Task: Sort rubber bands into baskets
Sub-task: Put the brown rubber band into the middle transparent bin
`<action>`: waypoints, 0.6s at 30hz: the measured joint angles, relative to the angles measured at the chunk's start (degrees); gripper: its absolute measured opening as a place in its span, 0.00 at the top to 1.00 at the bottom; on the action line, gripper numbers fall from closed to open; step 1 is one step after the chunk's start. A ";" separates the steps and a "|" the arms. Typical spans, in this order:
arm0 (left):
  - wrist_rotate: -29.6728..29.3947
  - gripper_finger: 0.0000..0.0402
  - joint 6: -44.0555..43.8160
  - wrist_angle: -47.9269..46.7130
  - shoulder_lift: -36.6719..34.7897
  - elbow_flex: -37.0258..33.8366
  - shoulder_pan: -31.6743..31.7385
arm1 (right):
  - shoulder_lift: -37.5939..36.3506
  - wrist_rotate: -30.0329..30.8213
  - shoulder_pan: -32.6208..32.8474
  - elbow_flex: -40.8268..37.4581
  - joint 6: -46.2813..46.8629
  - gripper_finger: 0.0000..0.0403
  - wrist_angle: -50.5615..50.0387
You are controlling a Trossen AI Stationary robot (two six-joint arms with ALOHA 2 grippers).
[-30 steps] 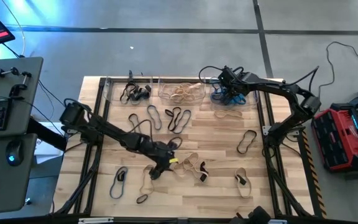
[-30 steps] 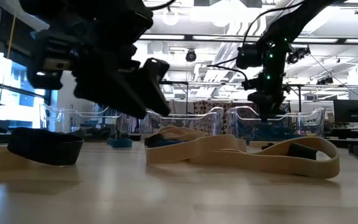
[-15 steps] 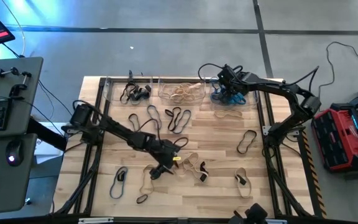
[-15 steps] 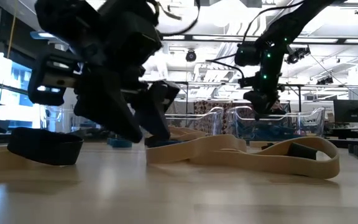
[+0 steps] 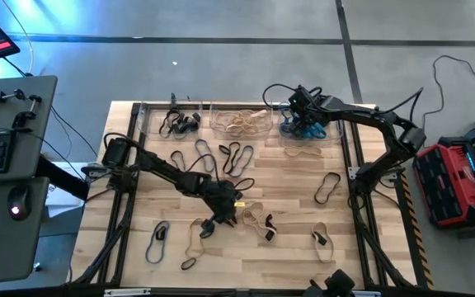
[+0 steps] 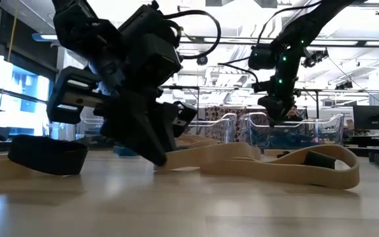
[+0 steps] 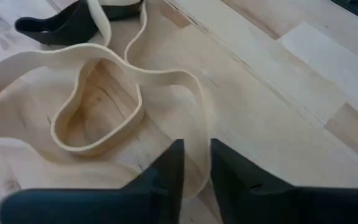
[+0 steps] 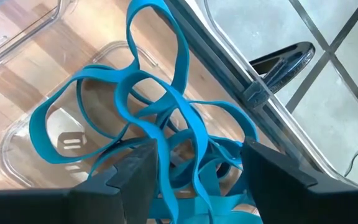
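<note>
The tan rubber band (image 7: 166, 81) lies on the table directly under the left gripper (image 7: 194, 163), its strip passing between the narrow fingers, loop stretching ahead. The right gripper (image 8: 194, 162), far away, hangs part open above the blue bands (image 8: 160, 118) in their basket (image 8: 17, 149).

Three clear baskets along the far edge: one with black bands (image 5: 177, 124), one with tan bands (image 5: 242, 122), one with blue bands (image 5: 308, 128); loose on the table, roughly six black rubber bands (image 5: 237, 156) and about five tan rubber bands (image 5: 254, 218), overlaps making exact count uncertain; two arms, two grippers, left (image 5: 221, 221) and right (image 5: 302, 115).
</note>
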 joint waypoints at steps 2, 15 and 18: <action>-0.02 0.93 0.00 -0.35 -0.34 0.00 0.35 | 0.00 0.04 0.00 0.00 0.00 0.45 -0.04; -13.42 1.00 -7.37 -11.95 -18.91 -0.02 3.32 | -12.54 5.49 3.36 0.00 2.20 0.48 -2.40; -18.28 1.00 -10.55 -13.32 -25.35 -0.02 5.80 | -17.48 6.03 5.70 0.00 4.56 0.55 -2.92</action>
